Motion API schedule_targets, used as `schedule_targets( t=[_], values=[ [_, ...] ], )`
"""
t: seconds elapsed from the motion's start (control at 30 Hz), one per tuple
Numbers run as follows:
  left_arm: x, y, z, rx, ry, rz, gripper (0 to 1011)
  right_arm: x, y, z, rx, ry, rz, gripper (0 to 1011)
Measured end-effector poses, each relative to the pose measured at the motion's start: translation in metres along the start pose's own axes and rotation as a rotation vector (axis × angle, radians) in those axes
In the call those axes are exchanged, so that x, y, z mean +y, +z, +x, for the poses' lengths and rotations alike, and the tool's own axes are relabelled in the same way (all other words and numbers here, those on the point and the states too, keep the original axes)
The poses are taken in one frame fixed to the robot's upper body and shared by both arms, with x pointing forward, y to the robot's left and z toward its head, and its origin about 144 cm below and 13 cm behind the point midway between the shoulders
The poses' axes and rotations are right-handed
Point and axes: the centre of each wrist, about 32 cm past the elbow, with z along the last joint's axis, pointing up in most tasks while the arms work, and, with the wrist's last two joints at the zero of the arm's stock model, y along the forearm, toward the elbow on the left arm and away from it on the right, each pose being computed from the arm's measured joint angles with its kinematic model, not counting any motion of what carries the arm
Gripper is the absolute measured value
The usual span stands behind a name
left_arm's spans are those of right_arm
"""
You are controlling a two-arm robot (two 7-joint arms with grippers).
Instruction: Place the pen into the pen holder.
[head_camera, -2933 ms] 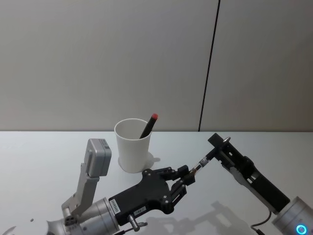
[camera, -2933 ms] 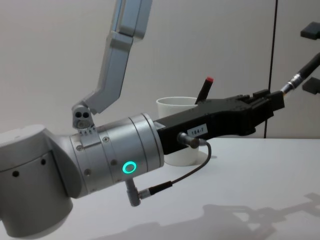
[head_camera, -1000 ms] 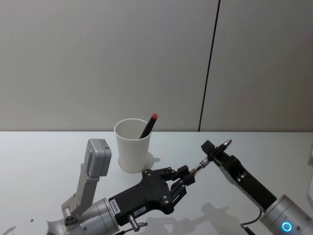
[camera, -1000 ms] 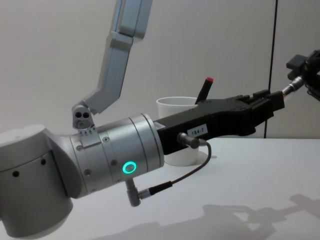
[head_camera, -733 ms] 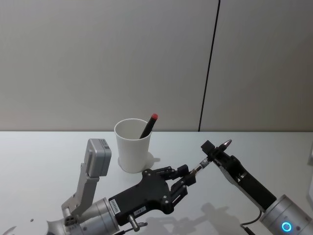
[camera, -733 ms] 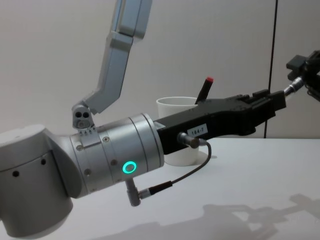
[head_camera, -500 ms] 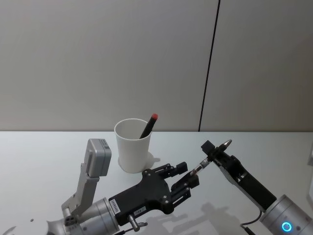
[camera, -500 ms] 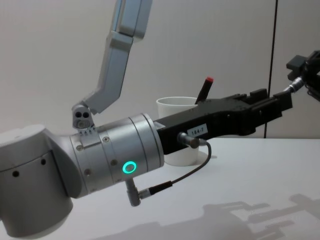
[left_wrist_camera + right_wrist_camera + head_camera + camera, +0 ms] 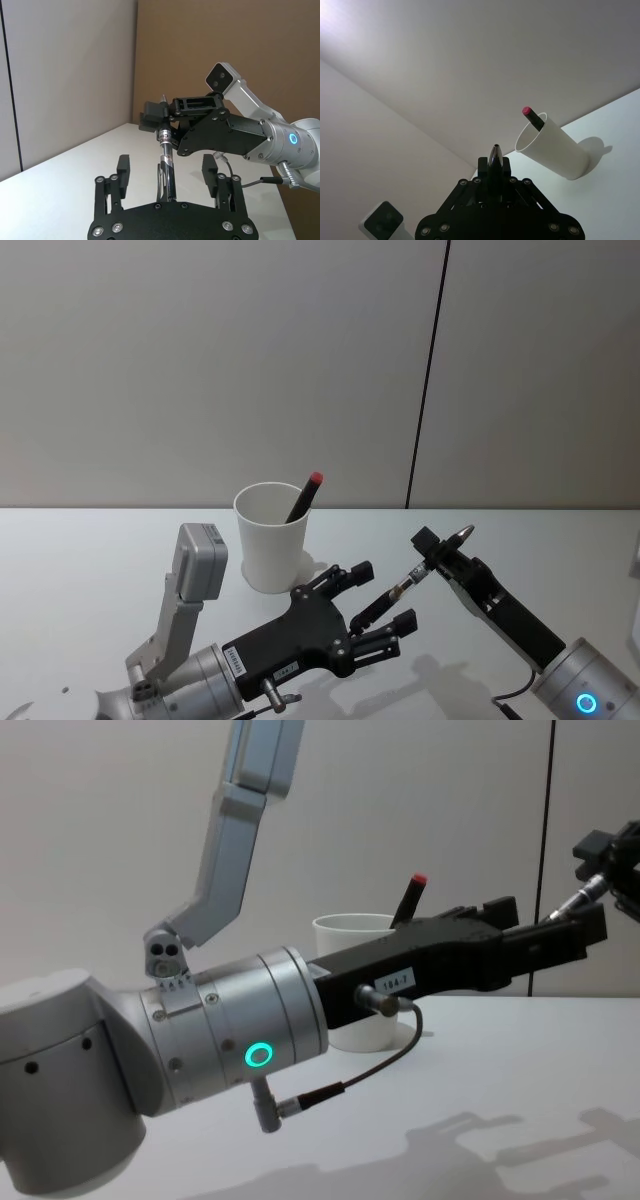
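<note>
We find the pen (image 9: 402,587) gripped by the right gripper (image 9: 437,545), left gripper (image 9: 372,610) spread wide, cup (image 9: 270,537) placement outstanding.

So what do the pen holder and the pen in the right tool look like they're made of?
The pen holder looks like matte white paper: thin wall, rolled rim, tapered like a disposable cup. The pen, shut in the right tool, has a glossy dark barrel, probably plastic, and a shiny tip that looks metallic; I can't be sure.
</note>
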Motion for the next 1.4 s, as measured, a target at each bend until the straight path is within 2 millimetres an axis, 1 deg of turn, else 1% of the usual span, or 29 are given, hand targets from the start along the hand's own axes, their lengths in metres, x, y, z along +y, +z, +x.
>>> schedule_targets(
  t=[0.07,0.1,0.17,0.5,0.87,1.03,1.07,1.17,1.3,1.33,1.4],
  values=[
    [0.000,0.000,0.000,0.000,0.000,0.000,928,0.000,0.000,0.000,-0.001,0.000,0.000,133],
    [0.000,0.000,0.000,0.000,0.000,0.000,979,0.000,0.000,0.000,-0.002,0.000,0.000,133],
    [0.000,0.000,0.000,0.000,0.000,0.000,1003,0.000,0.001,0.000,-0.008,-0.001,0.000,133],
    [0.000,0.000,0.000,0.000,0.000,0.000,1003,-0.002,0.006,0.000,-0.083,-0.027,0.006,133],
    [0.000,0.000,0.000,0.000,0.000,0.000,1003,0.004,0.022,0.004,-0.201,-0.074,0.055,133],
    [0.000,0.000,0.000,0.000,0.000,0.000,1003,0.014,0.031,0.005,-0.268,-0.076,0.085,133],
    [0.000,0.000,0.000,0.000,0.000,0.000,1003,0.018,0.034,0.006,-0.288,-0.072,0.093,133],
    [0.000,0.000,0.000,0.000,0.000,0.000,1004,0.025,0.038,0.006,-0.320,-0.063,0.103,133],
    [0.000,0.000,0.000,0.000,0.000,0.000,1003,0.040,0.044,0.004,-0.382,-0.033,0.114,133],
    [0.000,0.000,0.000,0.000,0.000,0.000,1003,0.040,0.044,0.004,-0.382,-0.033,0.114,133],
    [0.000,0.000,0.000,0.000,0.000,0.000,1003,0.047,0.045,0.003,-0.411,-0.017,0.113,133]
  ],
)
